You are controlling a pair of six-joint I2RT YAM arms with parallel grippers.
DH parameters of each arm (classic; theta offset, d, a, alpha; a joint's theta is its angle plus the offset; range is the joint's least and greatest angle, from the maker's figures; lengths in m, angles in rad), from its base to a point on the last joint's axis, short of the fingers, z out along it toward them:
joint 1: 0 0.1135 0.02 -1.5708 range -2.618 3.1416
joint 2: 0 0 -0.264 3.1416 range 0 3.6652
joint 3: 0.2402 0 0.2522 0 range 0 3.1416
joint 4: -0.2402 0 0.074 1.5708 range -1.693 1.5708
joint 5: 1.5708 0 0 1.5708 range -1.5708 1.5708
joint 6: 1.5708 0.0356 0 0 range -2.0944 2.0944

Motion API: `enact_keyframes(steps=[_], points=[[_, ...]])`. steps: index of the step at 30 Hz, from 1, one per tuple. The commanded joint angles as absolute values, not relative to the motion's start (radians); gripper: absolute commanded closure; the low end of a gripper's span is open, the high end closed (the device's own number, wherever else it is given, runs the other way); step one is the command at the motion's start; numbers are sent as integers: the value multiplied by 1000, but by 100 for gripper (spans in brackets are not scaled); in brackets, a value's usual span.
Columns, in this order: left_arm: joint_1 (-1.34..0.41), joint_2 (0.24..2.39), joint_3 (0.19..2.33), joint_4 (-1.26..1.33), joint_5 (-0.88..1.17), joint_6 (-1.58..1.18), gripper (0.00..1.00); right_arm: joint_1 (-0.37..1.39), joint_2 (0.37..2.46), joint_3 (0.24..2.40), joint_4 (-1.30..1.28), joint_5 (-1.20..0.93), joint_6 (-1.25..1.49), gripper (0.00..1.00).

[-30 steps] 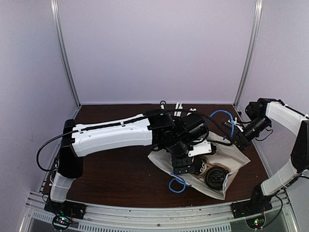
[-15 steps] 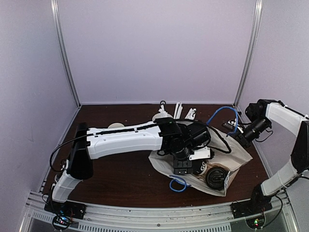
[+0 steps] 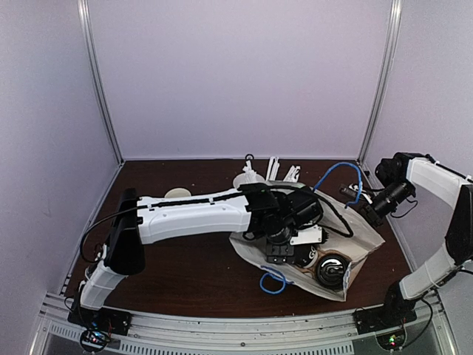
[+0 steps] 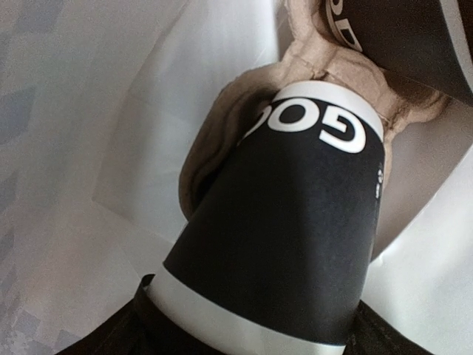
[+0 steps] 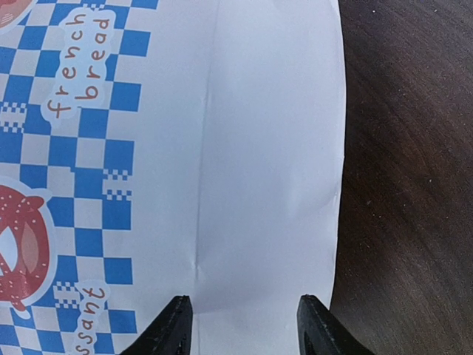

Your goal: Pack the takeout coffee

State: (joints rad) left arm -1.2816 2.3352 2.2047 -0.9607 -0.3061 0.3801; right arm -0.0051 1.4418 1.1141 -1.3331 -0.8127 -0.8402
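A white paper bag [image 3: 358,240] with blue handles stands upright on the dark table, mouth up. My left gripper [image 3: 284,255] reaches into the bag and is closing on a black takeout cup [image 4: 295,244] with white lettering. The cup fills the left wrist view and its base presses into a tan cardboard holder [image 4: 310,66]. The second black cup [image 4: 399,29] lies just beyond it; its black lid [image 3: 330,268] shows in the bag's mouth. My right gripper [image 3: 367,214] is open and empty above the bag's far edge [image 5: 259,148], its fingertips [image 5: 177,325] apart.
Bare wood table [image 5: 406,185] runs right of the bag. White stirrers [image 3: 273,168] and a cream mug [image 3: 244,180] stand at the back. A pale round disc [image 3: 177,193] lies behind the left arm. One blue handle [image 3: 272,281] loops toward the front edge, the other [image 3: 340,176] stands up.
The left arm's shoulder has swung forward and the arm lies lower and longer, with the cup still inside the bag. The bag's upper blue handle has risen. The right gripper has barely moved.
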Motion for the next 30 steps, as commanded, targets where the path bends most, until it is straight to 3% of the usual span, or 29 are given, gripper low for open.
enact_keyframes(steps=[1, 13, 30], points=[[-1280, 2244, 2184, -926, -296, 388, 15, 0, 1456, 1111, -1339, -832, -853, 48], [-1314, 2109, 2151, -932, -328, 395, 20, 0, 1522, 1147, -1326, -857, -838, 48], [-1445, 1947, 2200, -1014, -634, 490, 18, -65, 1670, 1254, -1273, -877, -768, 49]])
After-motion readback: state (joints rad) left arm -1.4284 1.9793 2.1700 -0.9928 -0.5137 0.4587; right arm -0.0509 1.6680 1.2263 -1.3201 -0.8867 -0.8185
